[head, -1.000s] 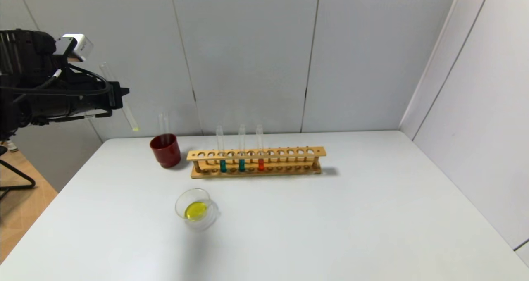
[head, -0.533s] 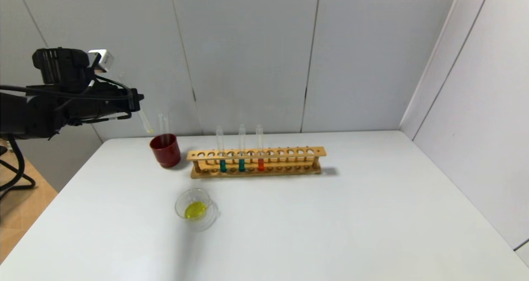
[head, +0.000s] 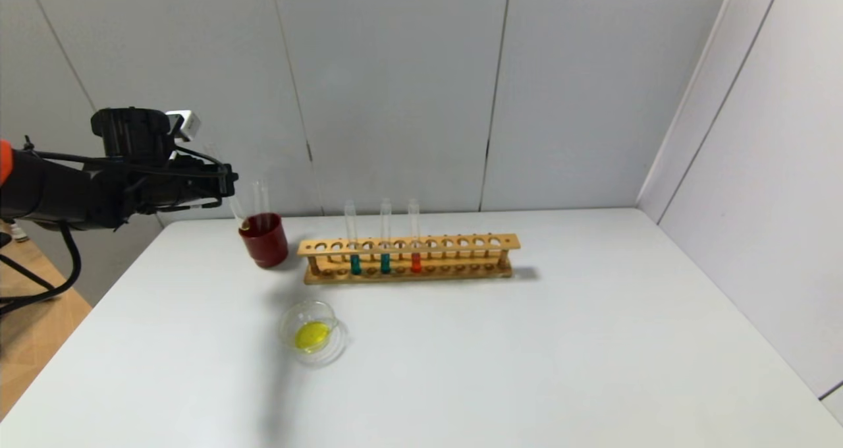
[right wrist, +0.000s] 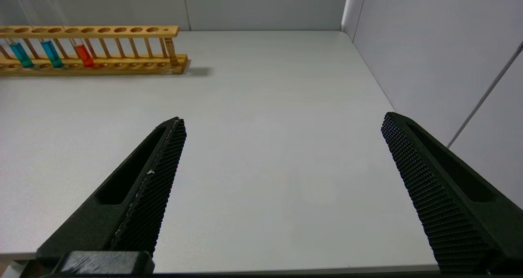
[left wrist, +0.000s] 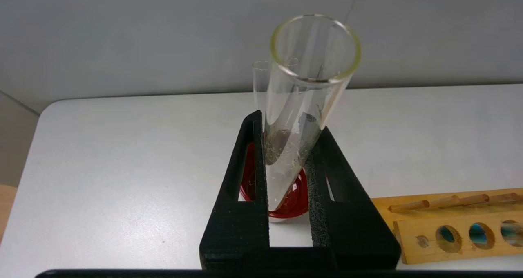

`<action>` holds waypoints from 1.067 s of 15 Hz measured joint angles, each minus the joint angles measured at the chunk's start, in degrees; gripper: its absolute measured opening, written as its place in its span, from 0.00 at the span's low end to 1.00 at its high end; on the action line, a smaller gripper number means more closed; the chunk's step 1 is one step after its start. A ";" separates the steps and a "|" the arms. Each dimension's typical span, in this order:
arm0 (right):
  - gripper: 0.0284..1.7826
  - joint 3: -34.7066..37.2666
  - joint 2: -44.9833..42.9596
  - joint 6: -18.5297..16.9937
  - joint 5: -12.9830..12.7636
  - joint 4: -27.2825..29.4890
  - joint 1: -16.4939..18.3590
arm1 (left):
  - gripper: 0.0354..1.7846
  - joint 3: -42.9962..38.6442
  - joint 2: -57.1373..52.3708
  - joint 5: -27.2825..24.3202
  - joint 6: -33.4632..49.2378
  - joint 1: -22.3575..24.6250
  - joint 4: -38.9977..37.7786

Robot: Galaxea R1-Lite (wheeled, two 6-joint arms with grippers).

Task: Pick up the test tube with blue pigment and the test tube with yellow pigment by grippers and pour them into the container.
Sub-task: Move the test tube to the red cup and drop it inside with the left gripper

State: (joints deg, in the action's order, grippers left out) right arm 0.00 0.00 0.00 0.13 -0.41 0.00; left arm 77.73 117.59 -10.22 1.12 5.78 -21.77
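The left hand [head: 227, 183], clamped on the emptied test tube with yellow pigment [left wrist: 300, 118], has dropped over the dark red cup [head: 263, 239], where another empty tube [head: 261, 201] stands. The container [head: 313, 334] of yellow liquid sits unmoved on the tabletop [head: 527, 356] before the wooden rack [head: 407, 258]; the right hand [right wrist: 282, 126] gapes wide.

Rack [head: 408, 258] mid-table, cup [head: 264, 240] at its left, dish [head: 311, 333] in front.

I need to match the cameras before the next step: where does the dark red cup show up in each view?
Head view: the dark red cup stands on the table's far left, just left of the wooden rack.
Left wrist view: the cup shows below and between the left gripper fingers, behind the emptied tube that it holds.
Right wrist view: not in it.
Shared landmark: the rack, which shows in all three.
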 joint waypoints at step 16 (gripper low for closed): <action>0.98 0.00 0.00 0.00 0.02 0.00 0.00 | 0.51 4.33 7.88 0.29 -0.24 -0.29 -0.05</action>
State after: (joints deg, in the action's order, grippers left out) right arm 0.00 0.00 0.00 0.16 -0.41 0.00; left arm 82.05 125.47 -9.92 0.88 5.49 -21.82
